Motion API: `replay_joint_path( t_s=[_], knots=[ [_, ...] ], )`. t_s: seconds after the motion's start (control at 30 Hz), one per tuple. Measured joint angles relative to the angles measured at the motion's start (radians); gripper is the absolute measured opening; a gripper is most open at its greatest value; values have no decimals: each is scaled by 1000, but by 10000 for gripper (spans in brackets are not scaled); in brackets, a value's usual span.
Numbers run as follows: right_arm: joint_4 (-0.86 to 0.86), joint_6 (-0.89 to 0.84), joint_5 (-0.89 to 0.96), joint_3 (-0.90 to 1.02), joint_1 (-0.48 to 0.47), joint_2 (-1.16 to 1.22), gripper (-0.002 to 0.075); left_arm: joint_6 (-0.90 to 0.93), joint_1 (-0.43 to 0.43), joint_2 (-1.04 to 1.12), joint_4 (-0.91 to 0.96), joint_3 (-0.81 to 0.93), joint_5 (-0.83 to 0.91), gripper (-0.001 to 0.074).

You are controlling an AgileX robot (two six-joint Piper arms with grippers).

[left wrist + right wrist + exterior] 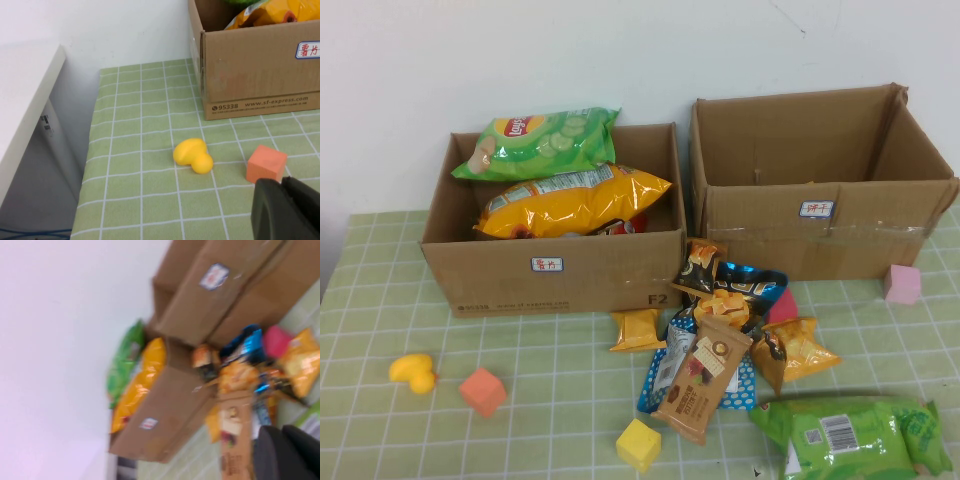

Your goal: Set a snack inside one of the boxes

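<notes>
A: Is a snack in a box yet?
B: The left cardboard box [560, 270] at centre left holds chip bags, but the brown snack packet [702, 378] lies loose at lower centre.
A: And the grippers?
B: The left gripper [286, 209] sits at the lower right of its wrist view, the right gripper [287, 454] likewise; I cannot tell the jaws of either

The high view looks down from the robot's side across the tabletop [540, 370] toward the back wall. The left wrist view sits low and near the table's left edge, facing the left box [255, 70]. The right wrist view, tilted, looks across the snack pile [240, 380] at both boxes; all three views share the left box.
</notes>
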Motion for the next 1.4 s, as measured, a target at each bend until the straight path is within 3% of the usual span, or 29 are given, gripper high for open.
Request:
replay_joint_path(
  t_s=[0.2,0.4,0.57,0.83,1.03,1.1,1.2,1.4],
  knots=[
    [121,-150,-31,0,0,0,-2,0,0,0,0,0,0,-3],
    [143,-481,34,-78,0,2,-2,0,0,0,0,0,0,-3],
    [-51,-634,133,-328,0,170,-2,0,0,0,0,0,0,-3],
    [-455,-798,452,-738,0,575,-2,0,0,0,0,0,0,-3],
    [-451,-936,618,-923,4,831,-2,0,0,0,0,0,0,-3],
    [-417,-980,665,-963,28,906,-2,0,0,0,0,0,0,-3],
    [-451,-966,685,-1008,146,1052,-2,0,0,0,0,0,0,-3],
    [-765,-698,683,-1074,398,1234,-2,0,0,0,0,0,0,-3]
  ],
)
